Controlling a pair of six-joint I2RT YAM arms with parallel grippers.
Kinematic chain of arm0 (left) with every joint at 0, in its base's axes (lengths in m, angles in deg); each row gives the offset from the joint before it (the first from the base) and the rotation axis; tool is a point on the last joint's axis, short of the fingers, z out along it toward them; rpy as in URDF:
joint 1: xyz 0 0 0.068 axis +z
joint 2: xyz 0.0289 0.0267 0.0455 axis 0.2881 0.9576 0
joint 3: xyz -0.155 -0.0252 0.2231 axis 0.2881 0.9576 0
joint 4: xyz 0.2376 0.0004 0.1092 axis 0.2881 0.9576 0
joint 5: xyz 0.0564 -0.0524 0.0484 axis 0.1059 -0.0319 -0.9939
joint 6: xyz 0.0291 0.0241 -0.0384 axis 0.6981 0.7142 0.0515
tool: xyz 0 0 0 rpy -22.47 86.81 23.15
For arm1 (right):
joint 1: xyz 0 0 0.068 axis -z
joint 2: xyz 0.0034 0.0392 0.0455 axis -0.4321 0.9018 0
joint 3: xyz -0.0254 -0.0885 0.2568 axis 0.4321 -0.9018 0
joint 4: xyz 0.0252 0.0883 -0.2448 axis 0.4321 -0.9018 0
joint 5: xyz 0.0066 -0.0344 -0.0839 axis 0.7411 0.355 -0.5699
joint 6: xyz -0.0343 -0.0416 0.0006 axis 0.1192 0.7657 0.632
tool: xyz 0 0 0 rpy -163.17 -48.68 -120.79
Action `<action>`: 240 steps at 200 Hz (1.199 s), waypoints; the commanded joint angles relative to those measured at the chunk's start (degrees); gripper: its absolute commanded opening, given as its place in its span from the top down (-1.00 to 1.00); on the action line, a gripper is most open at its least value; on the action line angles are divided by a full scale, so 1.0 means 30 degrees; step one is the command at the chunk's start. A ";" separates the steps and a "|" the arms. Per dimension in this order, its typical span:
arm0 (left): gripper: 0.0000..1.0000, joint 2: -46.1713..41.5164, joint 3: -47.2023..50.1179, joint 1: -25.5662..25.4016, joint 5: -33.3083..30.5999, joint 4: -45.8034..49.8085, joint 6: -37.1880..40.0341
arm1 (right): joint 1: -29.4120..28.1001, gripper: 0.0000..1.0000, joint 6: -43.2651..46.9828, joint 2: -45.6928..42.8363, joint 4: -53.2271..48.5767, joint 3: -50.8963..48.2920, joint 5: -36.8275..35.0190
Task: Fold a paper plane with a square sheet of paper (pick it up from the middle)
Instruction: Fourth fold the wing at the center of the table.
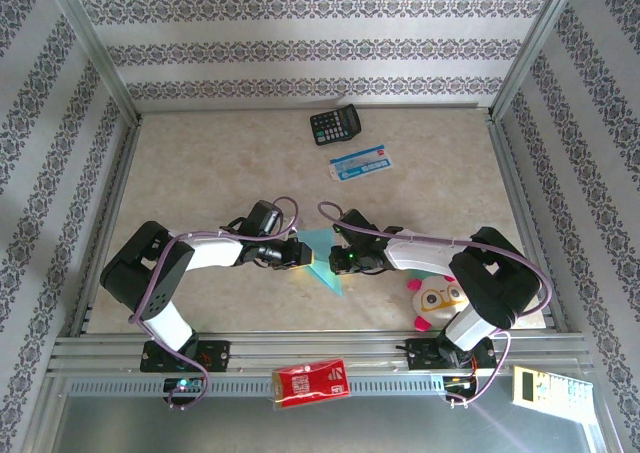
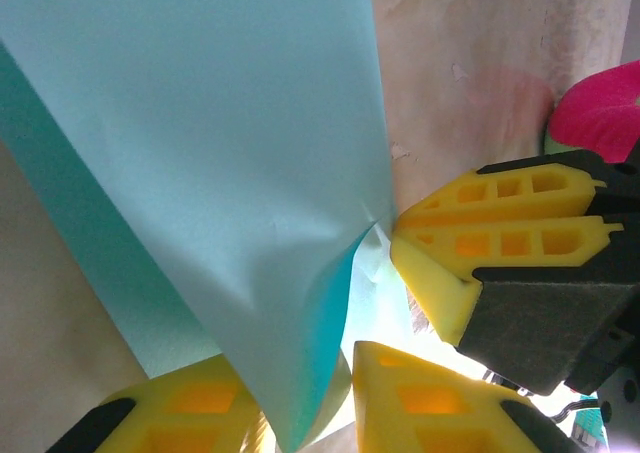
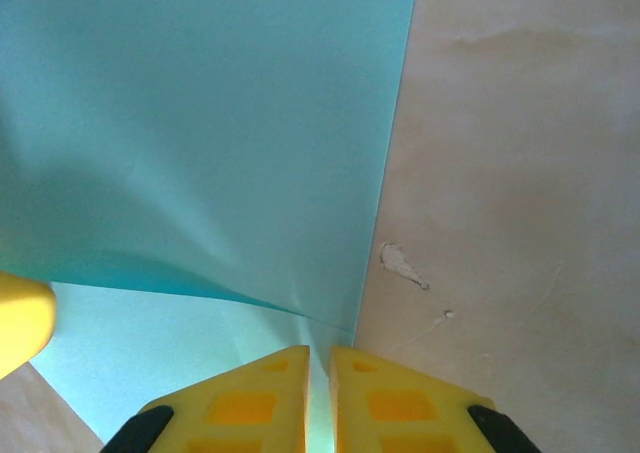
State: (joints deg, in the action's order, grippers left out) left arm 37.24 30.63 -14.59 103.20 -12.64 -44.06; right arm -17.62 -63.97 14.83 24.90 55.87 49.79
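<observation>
Folds bend the square sheet of paper (image 1: 330, 278), light turquoise, which sits close to the table's near edge, between the two grippers. From the left wrist, one flap rises steeply while a darker underside curls beneath it.

The right gripper (image 3: 320, 351) has its yellow fingers nearly together, a thin strip of turquoise showing in the slit, so it pinches the sheet at the point where the creases meet. The left gripper (image 2: 300, 393) has its fingers narrowly apart with the hanging fold between them (whether they press on it, I cannot tell). The right gripper's fingertips come in from the side there, just beside the left one's.

From above, both wrists and their purple cables cover much of the sheet, leaving a pointed triangle in sight.

Nearest loose thing is a pink-and-white plush toy (image 1: 437, 298), beside the right forearm and apart from the paper. A black calculator (image 1: 335, 125) and a blue-and-white card (image 1: 360, 162) lie well apart on the far side of the marbled table (image 1: 230, 163). A red packet (image 1: 311, 381) rests on the metal rail between the arm bases.
</observation>
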 commanded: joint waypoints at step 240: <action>1.00 -0.4780 -0.0535 -0.0074 -0.4613 0.6491 -0.7929 | -0.6483 0.10 0.3728 -0.2932 -0.0987 0.1454 -0.7098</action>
State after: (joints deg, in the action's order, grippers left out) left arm 24.21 31.00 -14.43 90.72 1.33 -65.57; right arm -33.84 -53.20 2.53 19.87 59.58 35.34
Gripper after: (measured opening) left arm 0.064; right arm 0.450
